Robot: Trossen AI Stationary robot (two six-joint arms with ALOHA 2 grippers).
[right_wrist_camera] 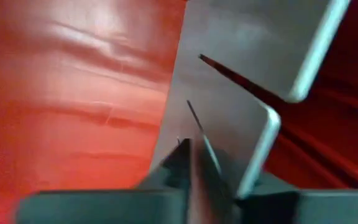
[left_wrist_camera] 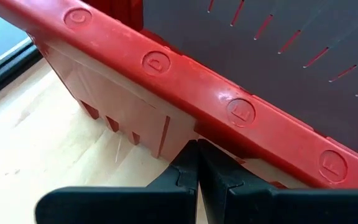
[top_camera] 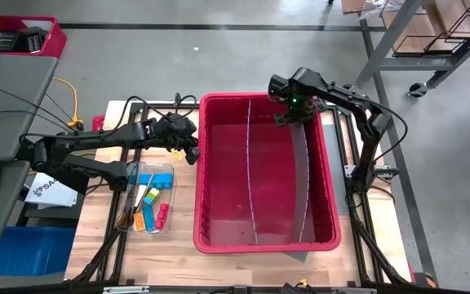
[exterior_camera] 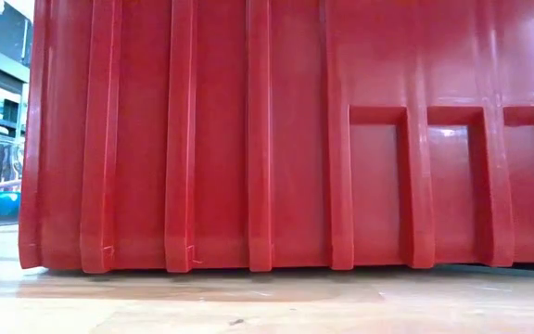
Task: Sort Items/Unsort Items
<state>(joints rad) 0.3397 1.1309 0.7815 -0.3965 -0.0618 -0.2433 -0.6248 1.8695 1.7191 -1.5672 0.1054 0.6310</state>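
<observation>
Items [top_camera: 149, 200]: I see them in clear tray left of red bin [top_camera: 219, 237] | left gripper [top_camera: 190, 153] fingers together, at bin's left wall | right gripper [top_camera: 294, 114] closing on grey divider [top_camera: 300, 175] inside bin.

Low view filled by red bin [exterior_camera: 248, 139] wall; both arms and items hidden behind it. Items in clear tray [top_camera: 149, 198] small in high view, but shapes can be told. Right wrist view blurred; grey divider [right_wrist_camera: 229, 93] edges smeared, grip contact unclear. Bin rim [left_wrist_camera: 229, 106] cut off by left wrist picture edges.
</observation>
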